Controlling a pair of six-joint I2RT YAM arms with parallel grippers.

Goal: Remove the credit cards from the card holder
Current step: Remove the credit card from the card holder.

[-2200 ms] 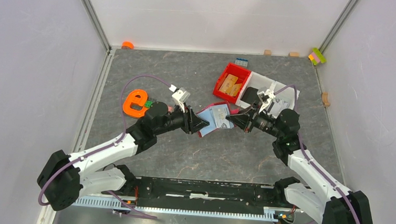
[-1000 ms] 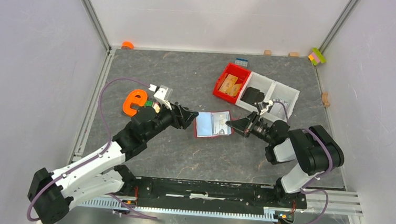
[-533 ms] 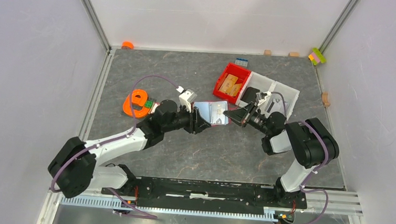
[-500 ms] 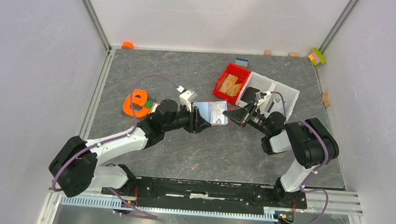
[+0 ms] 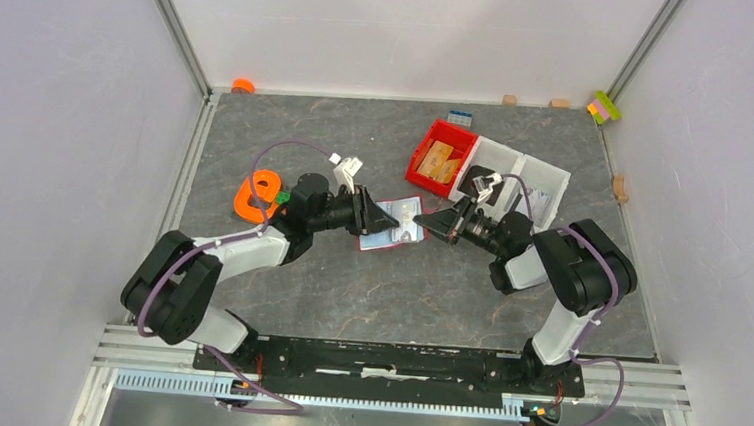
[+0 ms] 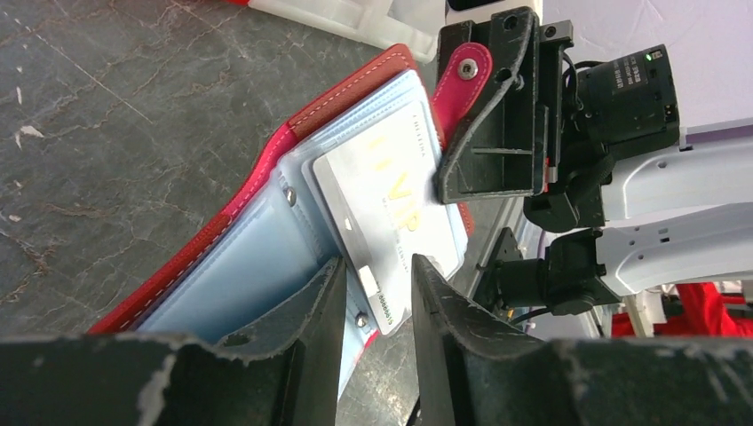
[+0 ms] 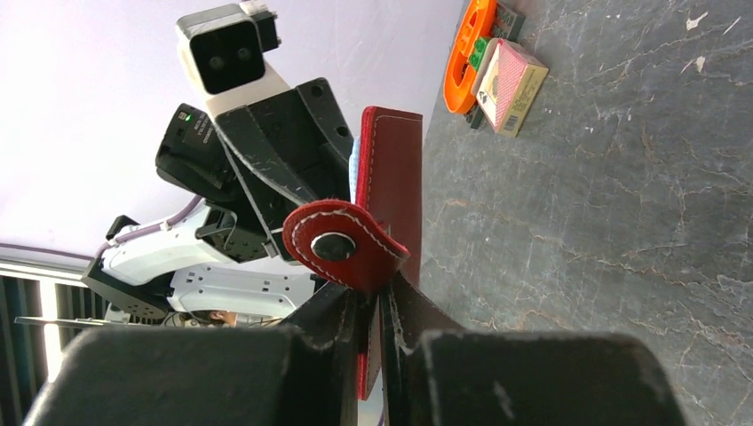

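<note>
The dark red card holder (image 5: pixel 400 213) hangs open above the table between both arms. My right gripper (image 5: pixel 430 224) is shut on its far edge just below the snap flap (image 7: pixel 342 244), as the right wrist view (image 7: pixel 384 297) shows. A grey credit card (image 6: pixel 382 200) with gold lettering sticks out of the inner pockets over a light blue layer (image 6: pixel 231 266). The near corner of that card lies between the fingers of my left gripper (image 6: pixel 377 266), which stand a little apart on either side of it. The holder's red leather (image 6: pixel 337 98) frames the pockets.
A bright red bin (image 5: pixel 442 157) with tan wooden pieces and a white divided tray (image 5: pixel 526 178) stand behind the right gripper. An orange letter shape (image 5: pixel 259 195) and a small pinkish box (image 7: pixel 511 89) lie left of the left arm. A blue brick (image 5: pixel 459 118) sits farther back.
The holder has shifted slightly left with the right gripper still on it. The left gripper has come in to the card's corner and its fingers have narrowed.
</note>
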